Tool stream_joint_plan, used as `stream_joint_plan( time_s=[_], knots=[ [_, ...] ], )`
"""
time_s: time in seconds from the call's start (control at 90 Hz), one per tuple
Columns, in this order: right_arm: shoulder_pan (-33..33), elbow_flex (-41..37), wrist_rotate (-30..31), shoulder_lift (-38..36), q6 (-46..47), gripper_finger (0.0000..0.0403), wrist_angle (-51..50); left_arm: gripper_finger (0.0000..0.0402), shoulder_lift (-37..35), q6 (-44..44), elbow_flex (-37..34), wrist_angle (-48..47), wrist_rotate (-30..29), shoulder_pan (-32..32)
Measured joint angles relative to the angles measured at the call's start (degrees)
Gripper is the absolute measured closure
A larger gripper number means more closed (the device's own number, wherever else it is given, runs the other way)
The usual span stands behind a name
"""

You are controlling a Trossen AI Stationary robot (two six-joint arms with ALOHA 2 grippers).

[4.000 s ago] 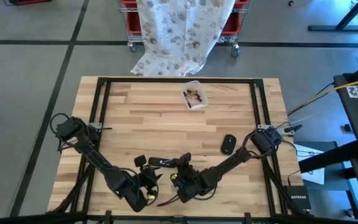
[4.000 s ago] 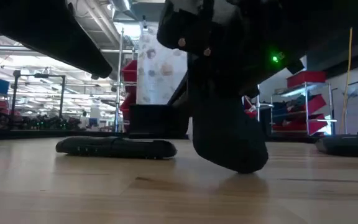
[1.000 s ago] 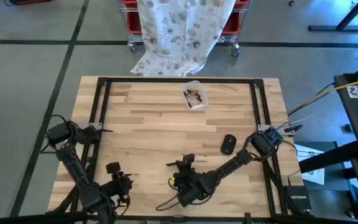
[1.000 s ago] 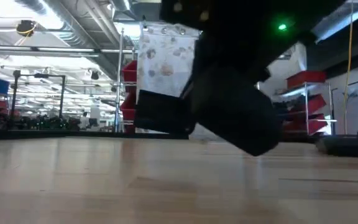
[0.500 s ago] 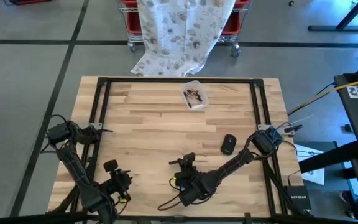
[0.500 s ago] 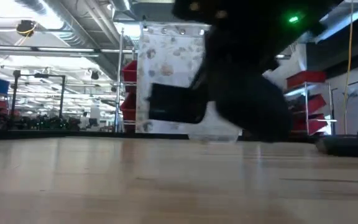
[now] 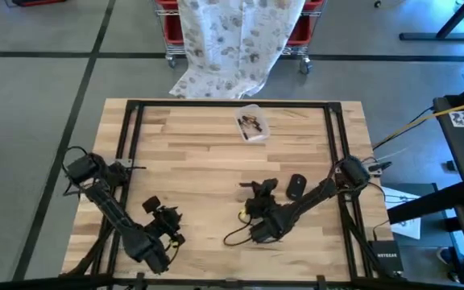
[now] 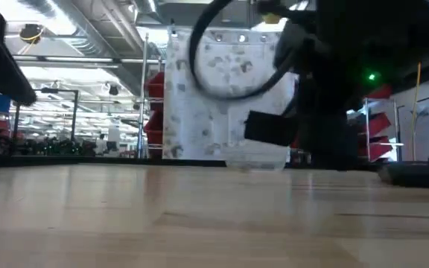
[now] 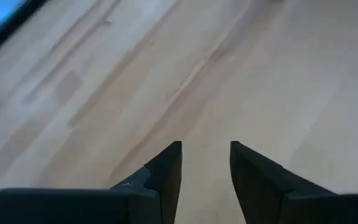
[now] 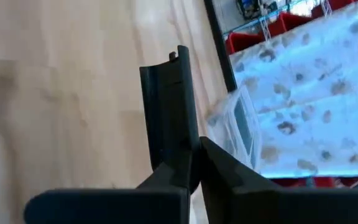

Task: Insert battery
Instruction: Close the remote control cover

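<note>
A dark flat remote (image 10: 166,106) is clamped between the right gripper (image 7: 261,192) fingers, lifted off the bench (image 7: 208,153). Just beside that gripper lies a black mouse (image 7: 296,186). The left gripper (image 9: 205,165) hangs over bare wood, its fingers slightly parted and holding nothing.

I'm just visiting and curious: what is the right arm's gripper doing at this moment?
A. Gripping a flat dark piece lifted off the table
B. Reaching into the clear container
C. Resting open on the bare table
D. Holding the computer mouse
A. In the right wrist view the right gripper has its jaws closed on a flat dark piece, and the low view shows it clear of the wooden table.
</note>
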Motion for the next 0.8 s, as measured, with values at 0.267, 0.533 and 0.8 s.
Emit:
stream_joint_plan(
  time_s=[0.267, 0.533, 0.8],
  knots=[
    [0.92, -16.19, -7.04, -8.93, -9.67, 0.0403, 30.64, 0.0286, -5.19, 14.60, -3.34, 13.52, -2.91, 3.94],
    [-0.01, -23.63, -15.63, -10.11, -13.74, 0.0403, 40.25, 0.0288, -10.29, 12.92, -10.35, 18.91, -2.07, 5.66],
    [-0.04, -39.45, -20.39, -26.23, -10.95, 0.0402, 51.81, 0.0344, -25.83, 16.75, -28.51, 41.46, -8.62, 3.80]
  ],
)
